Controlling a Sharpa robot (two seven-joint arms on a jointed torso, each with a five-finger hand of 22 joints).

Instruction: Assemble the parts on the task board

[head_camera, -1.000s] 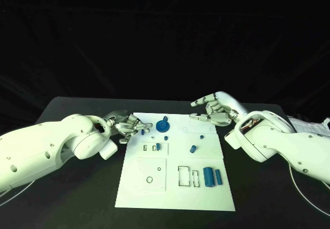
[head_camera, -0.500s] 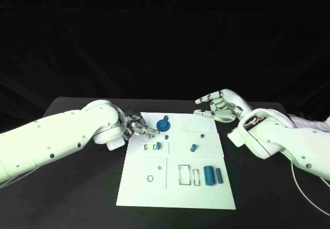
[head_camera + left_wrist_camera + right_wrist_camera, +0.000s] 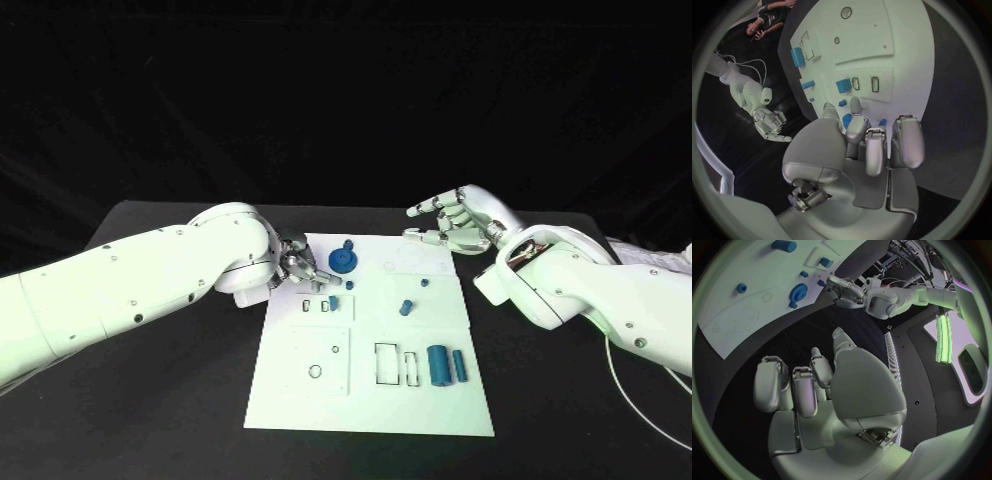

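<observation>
While the blue gear (image 3: pixel 340 262) sits at the task board's (image 3: pixel 369 400) far end, your left hand (image 3: pixel 296 266) hovers just beside it — fingers curled, whether holding anything you cannot tell. Your right hand (image 3: pixel 454 226) hangs beyond the board's far right corner, fingers apart, holding nothing.

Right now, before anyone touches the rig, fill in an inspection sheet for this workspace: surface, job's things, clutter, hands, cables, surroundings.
Surface: black table, white task board in the middle.
Job's things: blue gear at the board's far end; two blue cylinders near the rectangular outline; small blue parts mid-board.
Clutter: pale object at the table's right edge, too unclear to identify.
Hands: left hand over the board's far left edge beside the gear, fingers curled; right hand raised beyond the far right corner, holding nothing.
Cables: thin white cable beside the right arm.
Surroundings: black backdrop.
</observation>
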